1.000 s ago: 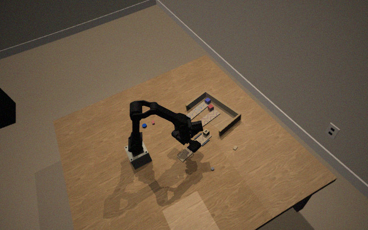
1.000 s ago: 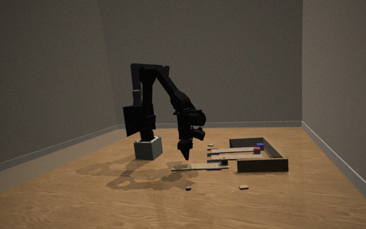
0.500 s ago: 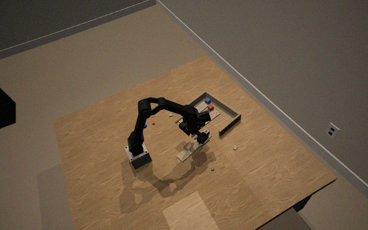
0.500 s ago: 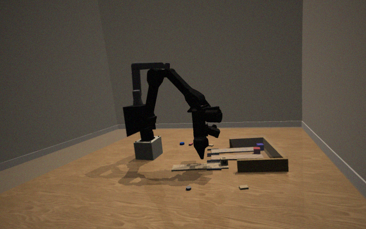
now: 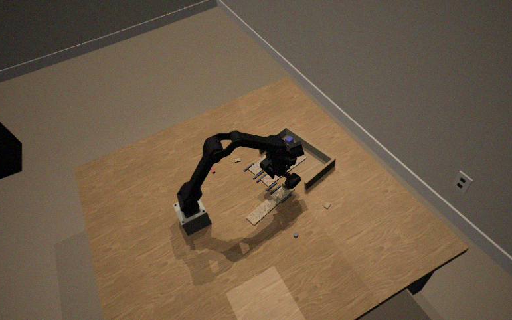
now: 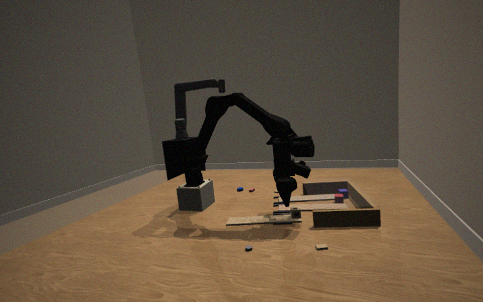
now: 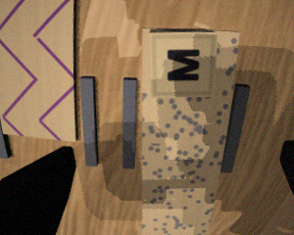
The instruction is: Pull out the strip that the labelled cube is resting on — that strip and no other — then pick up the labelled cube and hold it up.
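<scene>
The labelled cube [image 6: 296,213] [image 7: 159,61], pale with a dark M on top, rests on the far end of the dotted strip [image 5: 263,212] [image 6: 245,220] [image 7: 183,147]. This strip lies drawn out toward the arm, clear of the walled frame. My gripper [image 5: 281,178] [image 6: 286,205] [image 7: 179,154] is open and empty, pointing down above the strip, a little on the arm's side of the cube. In the wrist view its fingers stand either side of the strip. The arm hides the cube in the top view.
The zigzag strip [image 5: 268,181] [image 6: 312,207] [image 7: 20,98] and a third strip [image 5: 254,168] [image 6: 307,198] lie partly inside the walled frame [image 5: 320,173] [image 6: 346,218]. A red cube [image 6: 339,198] and a blue cube [image 5: 289,139] [image 6: 342,193] are there. Low dark rails flank the strips.
</scene>
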`<state>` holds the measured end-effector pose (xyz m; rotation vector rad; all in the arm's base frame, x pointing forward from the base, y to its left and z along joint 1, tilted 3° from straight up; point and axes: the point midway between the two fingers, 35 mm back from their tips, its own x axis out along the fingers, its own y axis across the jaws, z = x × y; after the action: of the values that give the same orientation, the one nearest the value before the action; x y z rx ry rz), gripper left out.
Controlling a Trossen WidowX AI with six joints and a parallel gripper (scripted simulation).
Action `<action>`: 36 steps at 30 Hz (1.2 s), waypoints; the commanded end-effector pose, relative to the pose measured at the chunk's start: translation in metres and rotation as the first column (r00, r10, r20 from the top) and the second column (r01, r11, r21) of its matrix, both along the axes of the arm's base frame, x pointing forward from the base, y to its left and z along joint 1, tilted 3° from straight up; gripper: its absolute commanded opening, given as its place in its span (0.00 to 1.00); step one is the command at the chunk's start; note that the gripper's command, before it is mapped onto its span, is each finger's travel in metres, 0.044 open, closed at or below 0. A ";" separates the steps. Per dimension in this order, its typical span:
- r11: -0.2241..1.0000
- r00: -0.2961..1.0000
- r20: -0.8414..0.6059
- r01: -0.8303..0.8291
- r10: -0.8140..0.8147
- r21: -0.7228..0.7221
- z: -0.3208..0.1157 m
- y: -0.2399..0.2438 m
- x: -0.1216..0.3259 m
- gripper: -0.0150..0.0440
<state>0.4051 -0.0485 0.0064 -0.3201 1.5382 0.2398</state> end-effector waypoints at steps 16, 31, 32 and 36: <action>1.000 1.000 0.005 0.005 -0.005 -0.002 -0.007 0.008 0.030 0.68; 1.000 1.000 0.005 0.005 -0.005 -0.002 -0.032 0.006 0.032 0.68; 1.000 1.000 0.005 0.005 -0.005 -0.002 -0.033 0.006 0.032 0.68; 1.000 1.000 0.005 0.005 -0.005 -0.002 -0.040 0.006 0.032 0.68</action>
<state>0.4369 -0.0421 -0.0296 -0.3177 1.5339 0.2364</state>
